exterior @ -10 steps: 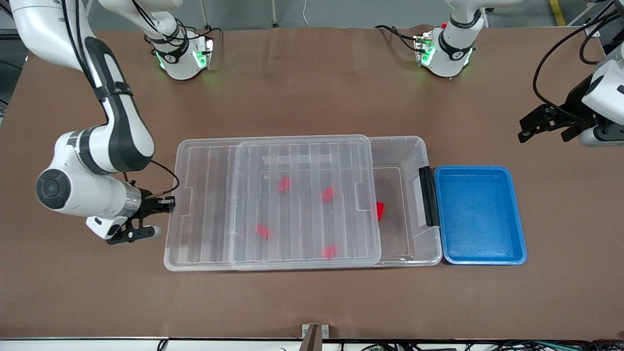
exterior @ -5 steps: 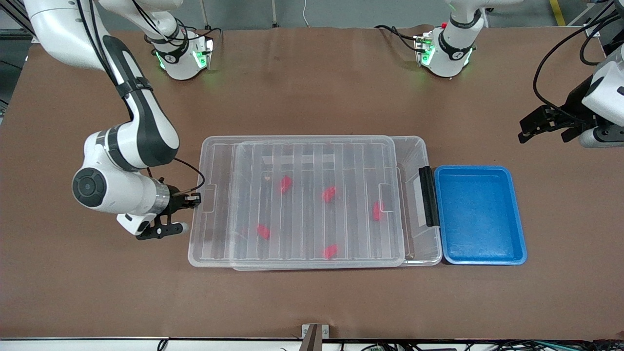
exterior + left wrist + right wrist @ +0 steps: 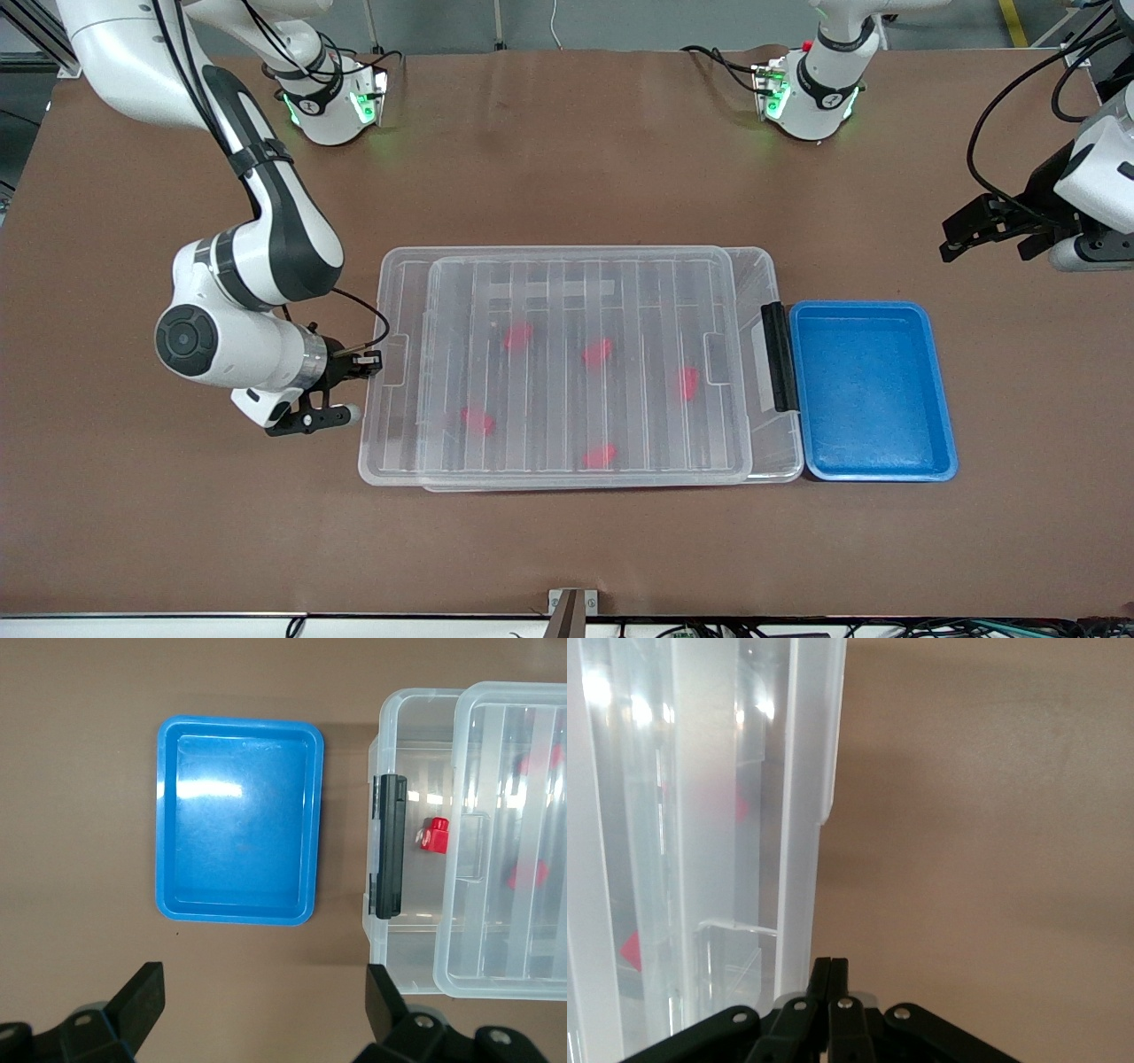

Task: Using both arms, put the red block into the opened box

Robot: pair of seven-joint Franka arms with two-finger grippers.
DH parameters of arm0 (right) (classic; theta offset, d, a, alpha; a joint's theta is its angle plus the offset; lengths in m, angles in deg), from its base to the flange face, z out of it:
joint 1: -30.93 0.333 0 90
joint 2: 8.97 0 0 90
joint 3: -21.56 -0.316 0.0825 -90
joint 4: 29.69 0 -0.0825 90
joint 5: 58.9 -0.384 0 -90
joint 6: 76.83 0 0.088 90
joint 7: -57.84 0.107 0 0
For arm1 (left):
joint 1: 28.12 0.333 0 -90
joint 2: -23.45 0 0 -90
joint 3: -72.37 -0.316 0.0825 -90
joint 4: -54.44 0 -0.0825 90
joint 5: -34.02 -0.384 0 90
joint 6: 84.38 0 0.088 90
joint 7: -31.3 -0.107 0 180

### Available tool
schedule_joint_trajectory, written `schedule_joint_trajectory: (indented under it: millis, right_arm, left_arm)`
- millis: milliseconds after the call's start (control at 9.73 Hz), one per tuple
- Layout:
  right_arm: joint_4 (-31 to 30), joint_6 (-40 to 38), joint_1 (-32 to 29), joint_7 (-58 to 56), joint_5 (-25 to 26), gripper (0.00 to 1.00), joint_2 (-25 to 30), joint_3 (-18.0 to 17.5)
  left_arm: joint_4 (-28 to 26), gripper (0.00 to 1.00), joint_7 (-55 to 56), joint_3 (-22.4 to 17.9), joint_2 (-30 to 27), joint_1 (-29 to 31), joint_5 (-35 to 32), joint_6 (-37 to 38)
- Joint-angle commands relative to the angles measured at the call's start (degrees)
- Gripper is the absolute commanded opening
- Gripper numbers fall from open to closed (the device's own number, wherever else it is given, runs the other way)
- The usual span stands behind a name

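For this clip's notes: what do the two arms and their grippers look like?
Both arms are glossy white with dark grey joint bands and black cables along the links. The bases glow green. The right gripper and the left gripper are black, two-fingered; a metallic ring sits at the right wrist.

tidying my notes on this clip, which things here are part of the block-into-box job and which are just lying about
Part of the job:
- clear box
- ribbed clear lid, lying across most of the box
- five red blocks, e.g., inside the box under the lid
- right gripper, shut at the lid's edge
- left gripper, open, waiting over bare table

Lying about:
- blue tray, beside the box's black handle
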Motion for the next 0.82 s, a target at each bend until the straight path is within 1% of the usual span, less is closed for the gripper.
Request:
schedule_joint_trajectory:
  millis: [0,411,720]
  right_arm:
    - [0.9,-0.2,0.2,0.9,-1.2,0.04,-1.3,-0.6]
    - [1.0,-0.1,0.4,0.9,-1.2,0.05,-1.3,-0.7]
    - [0.9,1.6,1.0,2.5,-1.2,0.05,-2.0,-1.0]
  left_arm:
    - [0.8,1.00,0.7,-0.3,1.9,-0.5,0.3,1.0]
    - [0.8,1.00,0.7,-0.3,1.9,-0.4,0.3,1.0]
    - [0.7,1.00,0.8,-0.3,1.9,-0.6,0.3,1.0]
